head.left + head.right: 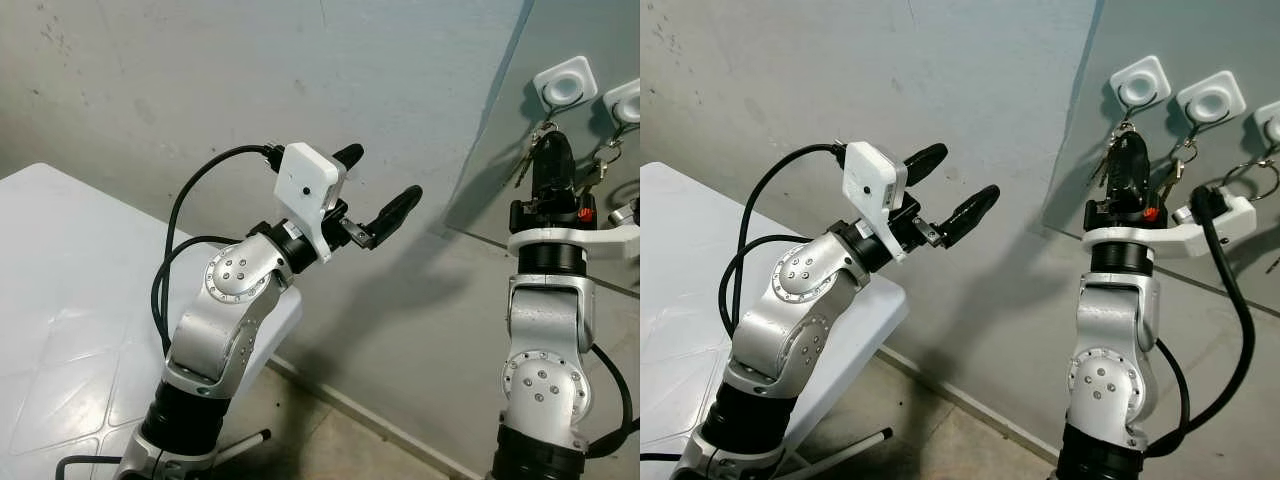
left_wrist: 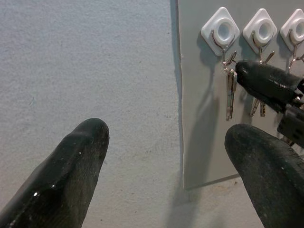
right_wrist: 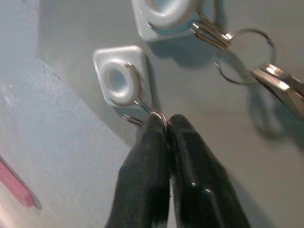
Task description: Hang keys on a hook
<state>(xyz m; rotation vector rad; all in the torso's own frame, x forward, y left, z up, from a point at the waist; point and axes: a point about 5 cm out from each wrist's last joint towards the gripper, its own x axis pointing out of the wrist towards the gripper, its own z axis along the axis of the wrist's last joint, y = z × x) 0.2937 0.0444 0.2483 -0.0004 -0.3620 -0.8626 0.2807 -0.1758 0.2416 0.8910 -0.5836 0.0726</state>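
**Right tool holds a key ring at a wall hook**

In the right part of the head views, the right arm reaches straight up to a grey wall panel [image 1: 1160, 180] that carries a row of white, diamond-shaped hooks. The right tool [image 3: 166, 124] is clenched, its two black fingers pressed together on the key ring [image 3: 160, 116]. The ring sits on the wire loop of the first hook [image 3: 118, 78], the one nearest the panel's edge, seen at upper left of the right wrist view. The keys [image 2: 230, 92] hang straight down from that hook against the panel, just beside the tool's fingers.

The second hook [image 3: 166, 14], at the top of the right wrist view, carries another ring with keys [image 3: 280, 88], which hangs toward the right edge of the frame. A third hook [image 2: 295, 29] shows at the far right of the left wrist view.

In the centre left of the head views, the left tool [image 1: 375, 195] is raised in the air in front of the bare grey wall [image 1: 200, 90], released, its fingers spread wide and grasping nothing. A white table [image 1: 70, 300] fills the lower left corner, behind the left arm.
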